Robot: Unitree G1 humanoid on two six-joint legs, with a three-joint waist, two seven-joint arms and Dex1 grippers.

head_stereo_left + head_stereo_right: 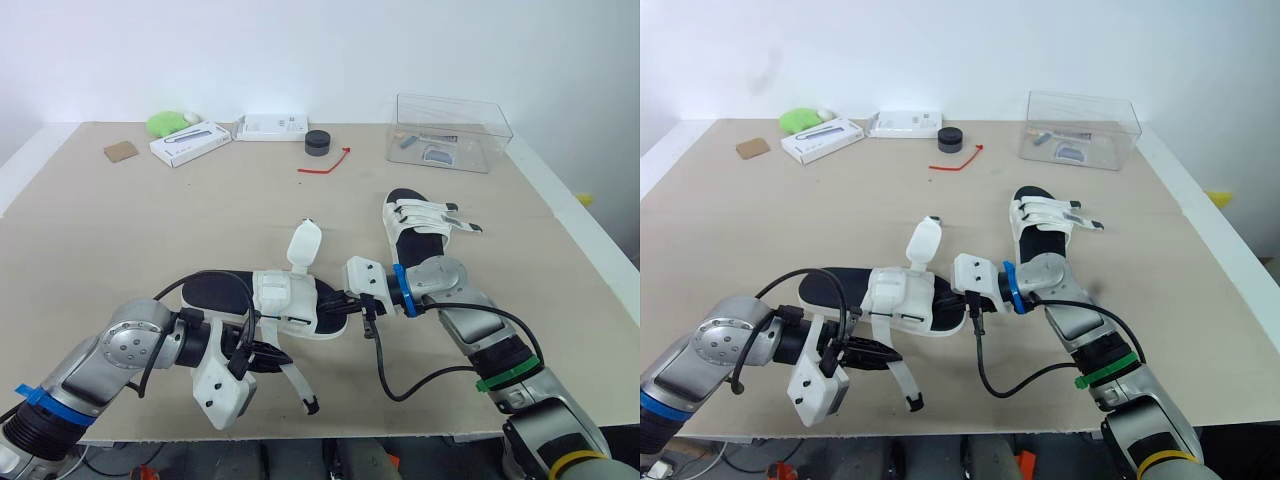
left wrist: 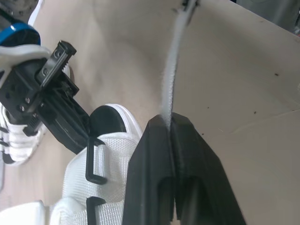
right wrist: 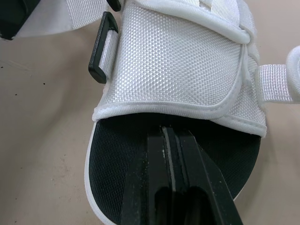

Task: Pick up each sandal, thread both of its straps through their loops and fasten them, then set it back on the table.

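Beige table (image 1: 150,230), white mesh sandal with black footbed (image 1: 285,295) lying between the grippers, left gripper (image 2: 168,125) pinched tight on its loose white strap (image 2: 171,70), right gripper (image 3: 168,133) closed at the toe, its hold unclear.

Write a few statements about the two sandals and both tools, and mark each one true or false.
1. The left tool is shut on a white strap of the near sandal. True.
2. The second sandal lies inside the clear box. False: it lies on the table, beside the right arm.
3. The right tool has its fingers together over the near sandal's black footbed. True.
4. The near sandal's second strap is fastened down flat. False: it stands up loose above the sandal.
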